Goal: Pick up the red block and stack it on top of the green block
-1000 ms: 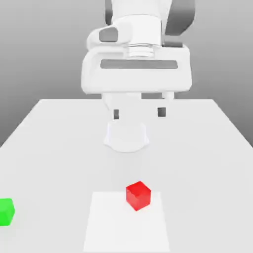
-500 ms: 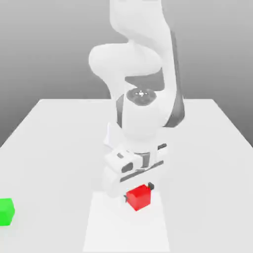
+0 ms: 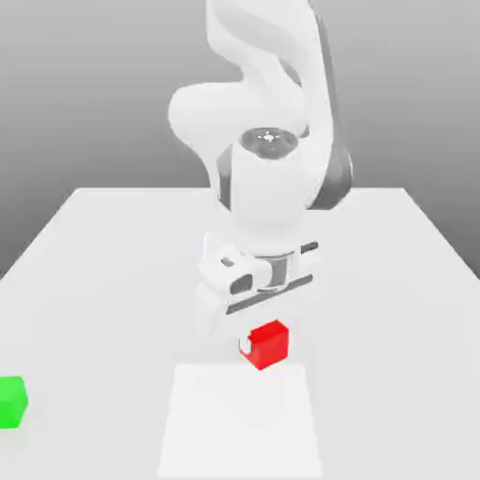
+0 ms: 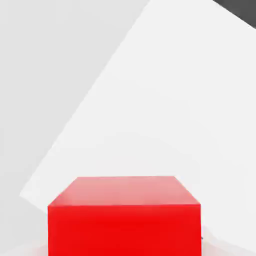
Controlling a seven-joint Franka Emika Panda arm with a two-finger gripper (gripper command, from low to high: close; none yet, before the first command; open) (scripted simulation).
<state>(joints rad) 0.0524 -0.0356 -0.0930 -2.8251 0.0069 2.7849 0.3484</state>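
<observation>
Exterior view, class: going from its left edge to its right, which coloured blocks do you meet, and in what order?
green block → red block, held up at the end effector.

White table (image 3: 112,244), lighter square patch (image 3: 239,422) near front; plain grey backdrop.
</observation>
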